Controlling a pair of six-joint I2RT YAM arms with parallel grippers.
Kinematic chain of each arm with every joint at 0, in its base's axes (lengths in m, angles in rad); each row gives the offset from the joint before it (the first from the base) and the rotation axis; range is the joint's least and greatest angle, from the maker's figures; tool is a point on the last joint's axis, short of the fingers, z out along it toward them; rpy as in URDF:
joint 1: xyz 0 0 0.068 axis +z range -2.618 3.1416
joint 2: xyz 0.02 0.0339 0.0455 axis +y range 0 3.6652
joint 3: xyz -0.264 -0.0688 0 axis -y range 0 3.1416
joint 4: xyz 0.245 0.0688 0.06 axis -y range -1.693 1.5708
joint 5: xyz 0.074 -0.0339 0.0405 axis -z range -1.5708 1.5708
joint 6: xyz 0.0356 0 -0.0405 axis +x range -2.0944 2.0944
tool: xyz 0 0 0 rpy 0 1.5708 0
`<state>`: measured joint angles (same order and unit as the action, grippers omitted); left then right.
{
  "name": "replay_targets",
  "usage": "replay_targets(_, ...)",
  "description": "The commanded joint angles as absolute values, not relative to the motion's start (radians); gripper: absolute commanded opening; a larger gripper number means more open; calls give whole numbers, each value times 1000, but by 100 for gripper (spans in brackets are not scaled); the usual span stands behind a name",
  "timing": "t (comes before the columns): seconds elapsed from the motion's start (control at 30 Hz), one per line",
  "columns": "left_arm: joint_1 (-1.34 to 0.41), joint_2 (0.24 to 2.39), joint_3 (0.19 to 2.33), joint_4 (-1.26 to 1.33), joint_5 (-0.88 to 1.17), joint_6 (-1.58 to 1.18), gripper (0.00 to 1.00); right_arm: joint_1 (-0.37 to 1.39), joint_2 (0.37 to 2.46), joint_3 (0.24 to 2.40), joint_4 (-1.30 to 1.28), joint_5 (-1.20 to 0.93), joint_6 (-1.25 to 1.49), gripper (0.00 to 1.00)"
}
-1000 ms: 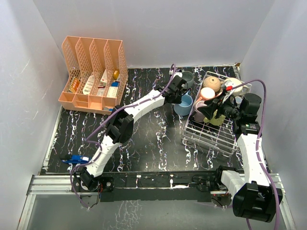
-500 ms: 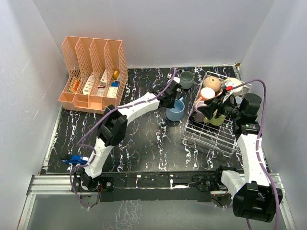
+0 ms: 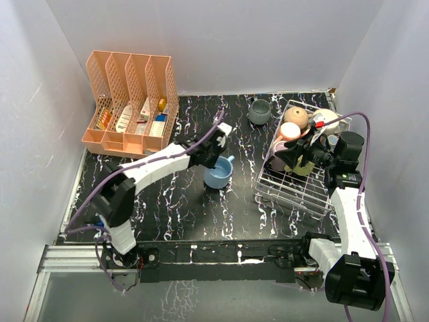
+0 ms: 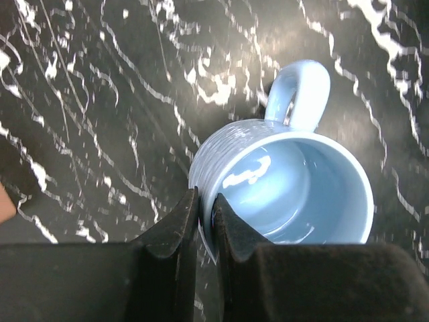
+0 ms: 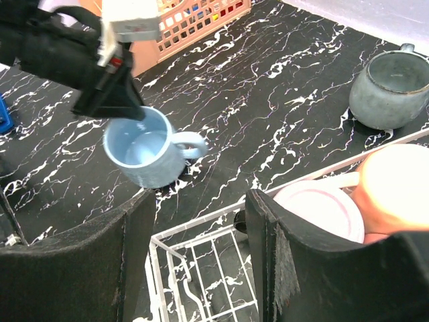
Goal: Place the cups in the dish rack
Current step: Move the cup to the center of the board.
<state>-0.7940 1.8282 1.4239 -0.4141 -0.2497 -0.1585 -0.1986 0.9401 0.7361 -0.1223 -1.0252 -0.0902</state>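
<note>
Cups point(image 3: 289, 134) mostly racked, two left outside

You had most of the load done at this moment. The rack point(image 3: 289, 193) stood at the right side of the worktop point(image 3: 167, 201), and its far half was heaped with cups. A tan cup point(image 3: 295, 117), a mauve cup point(image 3: 277, 158), a yellow-green cup point(image 3: 302, 167) and a pale one at the far corner could be told apart. They overlapped too much for you to count them surely. The near half of the rack was bare wire.

Two cups were outside. The blue cup point(image 3: 218, 176) was near the middle of the worktop, well apart from the rack, with its handle on the rack side. Your left gripper point(image 4: 204, 201) was closed on its rim, one finger inside the wall and one outside, and the cup sat tilted in that pinch. Whether its base had cleared the worktop, the views did not settle. The grey cup point(image 3: 260, 111) stood upright at the far edge, just beside the rack's far left corner, with nothing holding it.

Your right gripper point(image 5: 200, 201) hovered over the rack with its fingers apart and nothing between them.

By my reading, you were on the blue cup's step, and it was moving away from the rack, toward the near left. Besides it only the grey cup was left, provided no cup hid beyond the views. The peach organizer point(image 3: 129, 100) at the far left was no part of the job.
</note>
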Motion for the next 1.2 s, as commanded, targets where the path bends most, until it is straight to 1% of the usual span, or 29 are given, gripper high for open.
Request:
replay_targets(0.0,-751,1583,1297,-356,-82,-54,0,-202,943,735,-59,-1053,-79,58)
replay_targets(0.03,-743,1540,1256,-348,-21,-33,0,-203,945,733,-57,-1055,-78,58)
replay_targets(0.23,-695,1337,1064,-331,198,88,0,-203,956,728,-50,-1071,-72,58)
replay_targets(0.47,-687,1220,953,-346,309,279,0,-202,968,724,-45,-1080,-69,58)
replay_targets(0.7,-687,1203,894,-309,380,373,0,-204,978,723,-44,-1081,-71,58)
replay_targets(0.93,-680,1266,886,-310,399,392,0,-203,979,723,-44,-1083,-71,58)
replay_targets(1.17,-664,1295,855,-255,399,399,0,-203,977,723,-44,-1083,-72,58)
